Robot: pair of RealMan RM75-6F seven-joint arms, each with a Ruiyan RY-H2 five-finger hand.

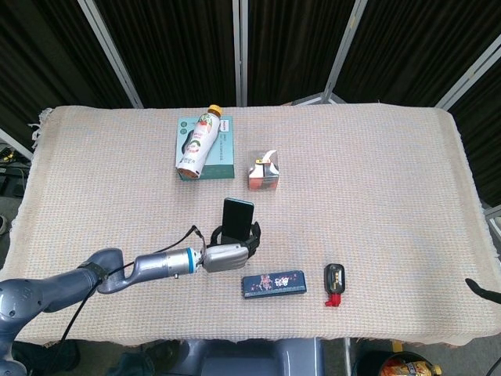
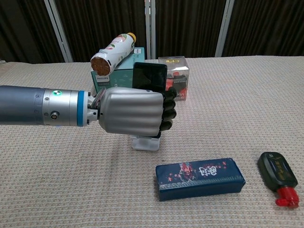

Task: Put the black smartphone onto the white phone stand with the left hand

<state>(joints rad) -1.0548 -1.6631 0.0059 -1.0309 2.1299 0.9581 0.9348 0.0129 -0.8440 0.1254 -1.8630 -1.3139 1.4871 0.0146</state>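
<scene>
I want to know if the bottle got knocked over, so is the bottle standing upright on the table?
No, the bottle lies on its side across the top of the teal box, not upright on the table.

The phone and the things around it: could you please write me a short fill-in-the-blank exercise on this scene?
1. The left hand grips the black ____.
2. The white stand sits directly ____ the hand.
3. The bottle lies on top of the ____ box.
4. The dark blue case lies to the left of a small black object with a ____ tip.

Missing words: phone; below; teal; red
</scene>
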